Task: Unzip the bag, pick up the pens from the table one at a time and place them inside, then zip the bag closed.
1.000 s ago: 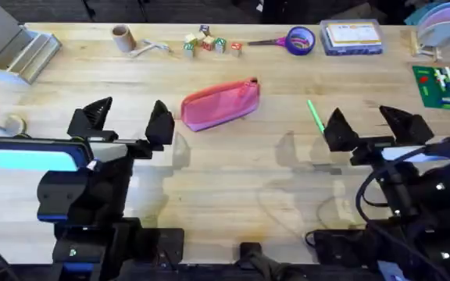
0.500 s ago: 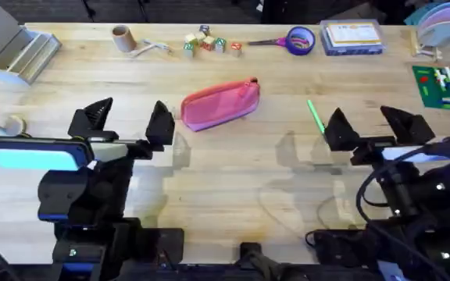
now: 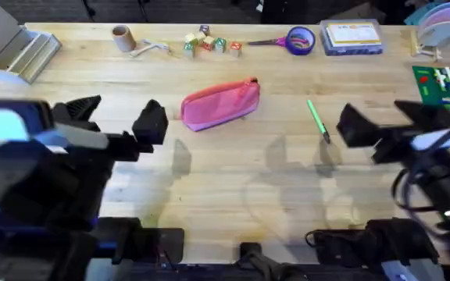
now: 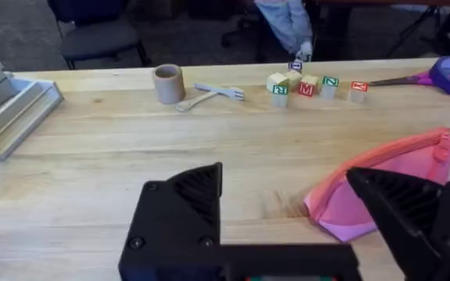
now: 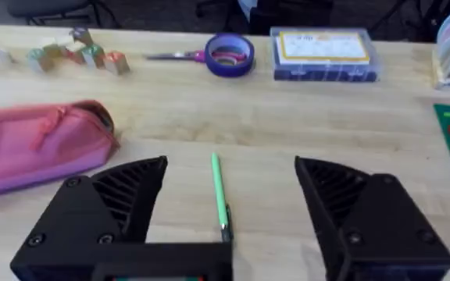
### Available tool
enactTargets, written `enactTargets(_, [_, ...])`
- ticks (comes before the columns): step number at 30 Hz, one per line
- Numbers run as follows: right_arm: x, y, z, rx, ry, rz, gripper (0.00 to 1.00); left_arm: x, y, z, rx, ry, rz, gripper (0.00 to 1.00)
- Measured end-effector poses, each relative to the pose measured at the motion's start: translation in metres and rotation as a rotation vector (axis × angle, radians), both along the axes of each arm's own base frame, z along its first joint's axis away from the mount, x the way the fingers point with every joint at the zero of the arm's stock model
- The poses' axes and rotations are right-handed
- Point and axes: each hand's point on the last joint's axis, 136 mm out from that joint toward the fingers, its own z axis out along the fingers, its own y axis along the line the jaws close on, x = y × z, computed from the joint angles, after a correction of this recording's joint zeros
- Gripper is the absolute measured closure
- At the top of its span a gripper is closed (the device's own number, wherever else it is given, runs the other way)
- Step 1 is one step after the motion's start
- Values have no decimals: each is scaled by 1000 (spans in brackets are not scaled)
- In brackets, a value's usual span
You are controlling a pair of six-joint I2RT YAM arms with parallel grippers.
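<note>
The pink bag (image 3: 219, 104) lies zipped in the middle of the table (image 3: 233, 179), its zipper pull toward the right end. It also shows as the bag (image 4: 381, 183) and the bag (image 5: 37, 144). One green pen (image 3: 317, 119) with a dark tip lies to its right; in the right wrist view the pen (image 5: 220, 191) sits between my fingers' line. My left gripper (image 3: 118, 119) hovers open just left of the bag. My right gripper (image 3: 385, 119) hovers open just right of the pen. Neither holds anything.
Along the far edge stand a paper cup (image 3: 121, 36), a wooden fork (image 3: 151, 48), letter blocks (image 3: 207, 42), purple-handled scissors (image 3: 270, 42), purple tape (image 3: 301, 40) and a clear box (image 3: 352, 37). A grey rack (image 3: 10, 47) sits far left, a green board (image 3: 444, 86) right.
Both arms have risen toward the camera and look larger. The right gripper has shifted right, uncovering the pen's near end. Bag and pen have not moved.
</note>
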Motion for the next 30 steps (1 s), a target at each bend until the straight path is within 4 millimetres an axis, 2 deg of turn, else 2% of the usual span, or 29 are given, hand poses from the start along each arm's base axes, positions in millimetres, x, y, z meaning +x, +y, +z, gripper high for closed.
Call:
enactTargets(3, [4,0,27,0,26,0,5,1,-2,14,-1,54,-12,7])
enactTargets(6, [10,1,41,0,95,3,5,7,-7,25,-8,113,-39,7])
enactTargets(8, [15,1,48,1,146,4,5,12,-11,31,-9,153,-66,7])
enactTargets(9, [24,1,61,1,209,6,5,22,-18,39,-2,197,-109,8])
enactTargets(13, [34,1,76,1,261,6,5,36,-29,56,29,210,-189,7])
enactTargets(14, [39,1,83,1,280,7,4,44,-37,66,53,208,-249,7])
enactTargets(17, [41,1,86,1,287,7,5,50,-46,69,81,212,-312,7])
enactTargets(19, [40,1,84,1,297,7,4,51,-52,63,110,229,-366,7])
enactTargets(22, [39,1,83,1,305,7,5,47,-59,43,170,295,-452,7])
enactTargets(23, [38,1,81,1,312,7,4,40,-65,27,248,345,-539,7])
enactTargets(26, [38,1,81,1,314,7,4,32,-71,16,354,354,-648,8])
enactTargets(28, [38,1,81,1,314,7,4,23,-78,-4,525,366,-819,8])
enactTargets(30, [38,1,80,1,315,7,4,24,-79,-13,564,381,-865,8])
